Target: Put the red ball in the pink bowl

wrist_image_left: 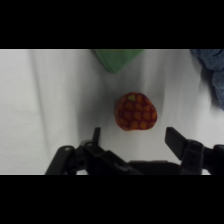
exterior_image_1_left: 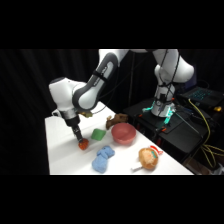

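We see the tool, fingers apart, poised over the red ball resting ungrasped on the table, the pink bowl waiting empty at three o'clock.

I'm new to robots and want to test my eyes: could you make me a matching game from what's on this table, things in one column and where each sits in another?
Things:
1. red ball
2. green block
3. pink bowl
4. blue cloth

Places, as seen in the side view:
A. near the table's front edge, crumpled
B. right under the claw, between its open fingers
C. between the ball and the bowl
D. toward the table's far side, beside a brown toy

Pairs: 1-B, 2-C, 3-D, 4-A
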